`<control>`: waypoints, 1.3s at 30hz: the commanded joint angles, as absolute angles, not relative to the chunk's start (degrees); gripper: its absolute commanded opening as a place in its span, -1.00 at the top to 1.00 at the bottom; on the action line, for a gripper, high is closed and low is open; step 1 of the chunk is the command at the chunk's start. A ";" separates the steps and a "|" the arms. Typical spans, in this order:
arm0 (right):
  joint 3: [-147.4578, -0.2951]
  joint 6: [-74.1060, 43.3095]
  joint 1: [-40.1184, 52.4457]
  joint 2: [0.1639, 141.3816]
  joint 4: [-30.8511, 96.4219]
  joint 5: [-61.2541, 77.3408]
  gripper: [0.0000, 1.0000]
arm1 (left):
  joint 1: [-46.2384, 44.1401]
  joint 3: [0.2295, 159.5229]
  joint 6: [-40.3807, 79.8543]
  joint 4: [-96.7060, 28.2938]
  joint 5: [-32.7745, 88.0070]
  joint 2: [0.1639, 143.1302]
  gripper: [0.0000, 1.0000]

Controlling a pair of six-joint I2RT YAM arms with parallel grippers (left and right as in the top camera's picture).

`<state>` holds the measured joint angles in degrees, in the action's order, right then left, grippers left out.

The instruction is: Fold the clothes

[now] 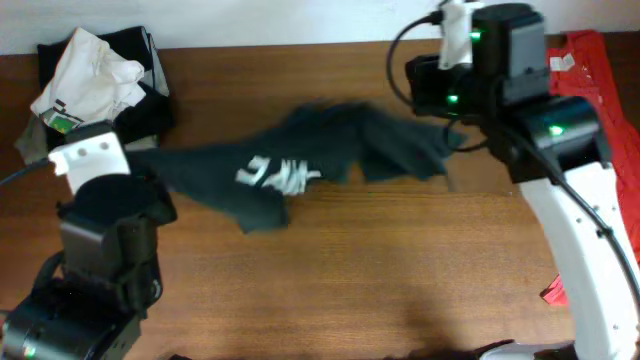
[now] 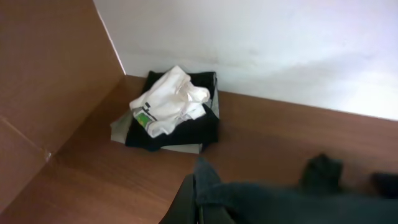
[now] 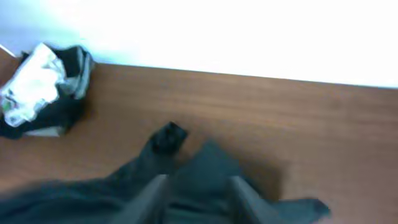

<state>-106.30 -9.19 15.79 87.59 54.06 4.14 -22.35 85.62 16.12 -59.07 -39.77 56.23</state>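
While the black T-shirt (image 1: 300, 160) stretches across the table (image 1: 400, 270), the left gripper (image 2: 198, 202) clamps its edge; the right gripper (image 3: 198, 199) straddles cloth, too blurred to tell its grip.

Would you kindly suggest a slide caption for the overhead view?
Black T-shirt with white lettering stretched between both arms over the wooden table, clothes pile at the far-left corner.
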 commanded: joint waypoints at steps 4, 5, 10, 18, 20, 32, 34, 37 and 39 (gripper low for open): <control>-106.04 -10.33 15.97 93.23 59.31 5.34 -0.52 | -21.96 87.15 18.06 -60.66 -35.29 66.48 1.00; -106.04 -12.21 15.62 94.80 60.86 5.32 -0.78 | -21.93 87.15 18.85 -61.93 -35.33 69.08 0.99; -106.04 -17.78 10.81 101.01 68.31 5.41 -0.90 | -21.82 87.15 18.87 -65.98 -35.31 79.15 0.99; -106.02 -18.55 -1.13 103.55 78.32 4.95 -0.82 | -21.85 87.15 20.32 -67.20 -35.29 86.41 0.99; -105.60 -18.55 -3.79 103.55 82.76 4.95 -0.73 | -21.85 87.15 20.32 -67.37 -35.29 86.78 0.99; -76.44 -18.48 -2.28 103.48 67.33 13.15 -0.57 | -21.85 87.15 20.32 -67.40 -35.29 86.85 0.99; -72.93 -18.26 -2.24 103.48 62.06 14.28 -0.40 | -21.85 87.15 20.32 -67.37 -35.29 86.85 0.99; -70.08 -17.63 -2.20 103.50 57.43 14.81 -0.24 | -21.85 87.15 20.32 -67.35 -35.29 86.85 0.99; -67.77 -17.67 -2.15 103.50 53.95 14.83 -0.25 | -21.85 87.15 20.32 -67.24 -35.29 86.89 0.98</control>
<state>-70.24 -17.85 -2.57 103.88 56.25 13.47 -22.31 86.28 19.42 -67.44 -35.31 86.61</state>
